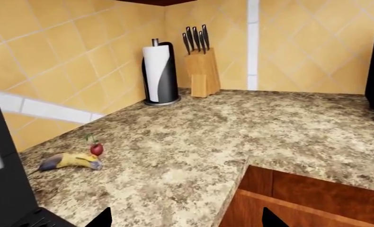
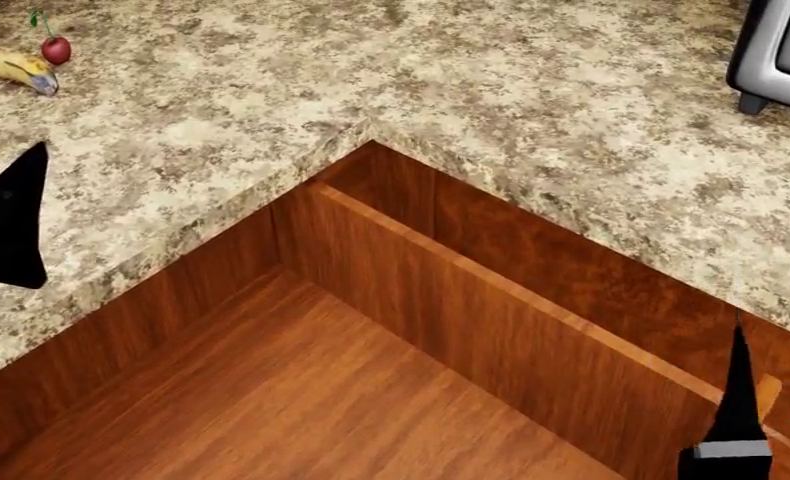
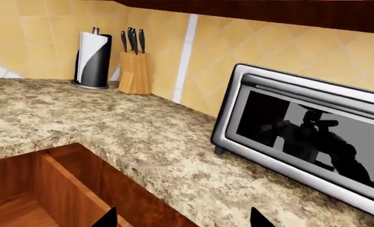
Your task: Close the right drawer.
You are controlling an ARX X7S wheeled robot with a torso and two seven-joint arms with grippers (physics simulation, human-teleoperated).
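a speckled tan granite desk (image 2: 529, 90) wraps an inside corner. below its edge the right drawer of glossy reddish-brown wood (image 2: 409, 300) stands pulled well out, its inside bare, its long wall running diagonally under the head camera. the front panel and its handle just show at the head view's lower right edge.

the step in hand looks like the approach: neither arm touches the drawer. the left end effector (image 1: 185, 220) hangs over the desk edge, tips spread, holding nothing. the right end effector (image 3: 182, 218) hovers near the drawer's far wall, likewise spread and empty, though only the tips show.

next, an arm must reach the front and push inward. the silver toaster oven (image 3: 307, 142) crowds the right; a banana (image 2: 11, 66) and cherry (image 2: 56, 48) lie close together, left.
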